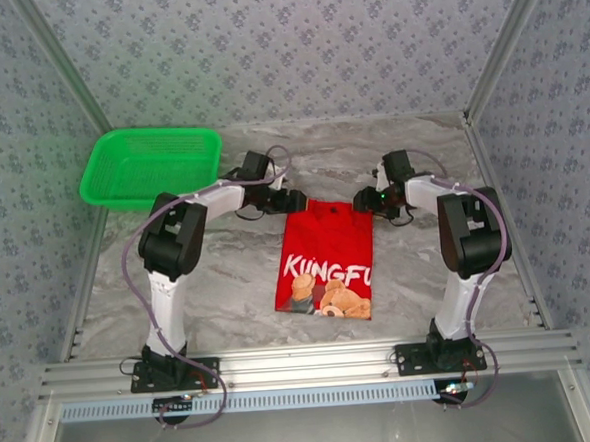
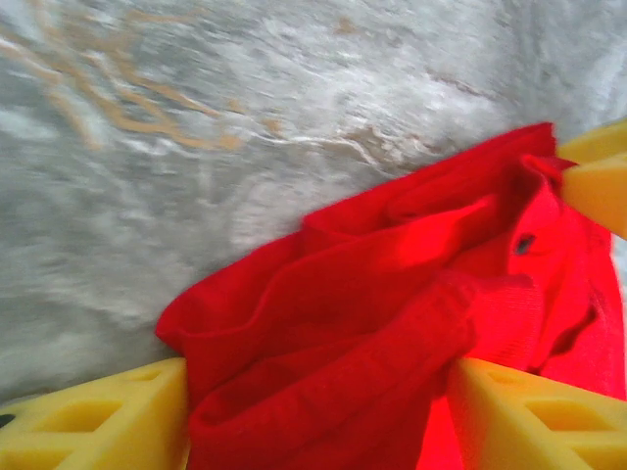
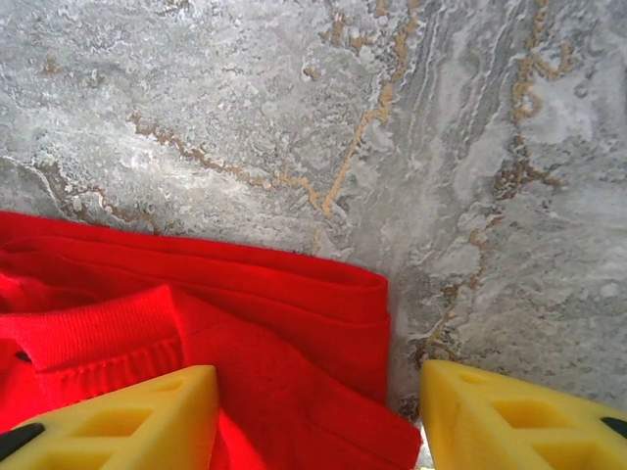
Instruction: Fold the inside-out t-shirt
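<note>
Fingers of the left gripper stood apart with a thick bunch of red cloth filling the gap and touching both pads. Could not tell whether it was pinched yet or merely straddled.

Right gripper: fingers apart, nothing clamped. One lay over the cloth, the other over bare table, with the layered corner of the shirt between them and a gap left on the outer side.

The inside-out t-shirt lay flat mid-table as a narrow upright panel, print side up, long edges already turned in. Both grippers sat low at its far edge, one at each corner. A ribbed band showed in both wrist views.

Judgement: the paired corner placement suited lifting the far edge evenly and carrying it toward the near edge to halve the panel. The left side looked bulkier, so layers could slip or drag unevenly if only the top ply were caught.

Green basket sat at the far left, well apart from the shirt.
</note>
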You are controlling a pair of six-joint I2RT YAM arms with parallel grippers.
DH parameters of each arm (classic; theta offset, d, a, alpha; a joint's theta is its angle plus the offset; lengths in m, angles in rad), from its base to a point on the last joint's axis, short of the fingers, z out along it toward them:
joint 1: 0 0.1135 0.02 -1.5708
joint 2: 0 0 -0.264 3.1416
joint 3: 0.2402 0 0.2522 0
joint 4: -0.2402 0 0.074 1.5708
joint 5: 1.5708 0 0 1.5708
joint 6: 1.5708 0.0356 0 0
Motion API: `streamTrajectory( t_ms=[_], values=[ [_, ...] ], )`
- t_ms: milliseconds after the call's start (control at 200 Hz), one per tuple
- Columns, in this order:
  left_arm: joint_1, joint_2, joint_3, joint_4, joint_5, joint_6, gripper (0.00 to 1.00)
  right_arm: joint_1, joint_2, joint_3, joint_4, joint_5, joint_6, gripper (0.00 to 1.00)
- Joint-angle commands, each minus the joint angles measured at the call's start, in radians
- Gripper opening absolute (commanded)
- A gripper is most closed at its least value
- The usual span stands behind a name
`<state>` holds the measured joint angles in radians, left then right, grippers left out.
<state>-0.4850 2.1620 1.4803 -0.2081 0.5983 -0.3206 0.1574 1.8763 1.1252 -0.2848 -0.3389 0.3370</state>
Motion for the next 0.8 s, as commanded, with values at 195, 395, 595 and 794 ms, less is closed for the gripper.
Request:
streamTrajectory(
  t_ms=[195,395,595,794],
  values=[
    [-0.037,0.032,-0.022,-0.007,0.07,-0.029,0.56,0.069,0.037,-0.053,0.016,-0.133,0.06,0.5],
    [-0.024,0.036,-0.034,0.009,0.063,-0.047,0.4,0.07,0.044,-0.068,0.058,-0.16,0.072,0.41],
    [-0.009,0.032,-0.03,0.024,0.061,-0.057,0.21,0.062,0.047,-0.065,0.104,-0.19,0.069,0.24],
    [0.016,0.014,-0.04,0.076,0.081,-0.091,0.01,0.017,0.052,-0.053,0.219,-0.284,0.082,0.01]
  ],
)
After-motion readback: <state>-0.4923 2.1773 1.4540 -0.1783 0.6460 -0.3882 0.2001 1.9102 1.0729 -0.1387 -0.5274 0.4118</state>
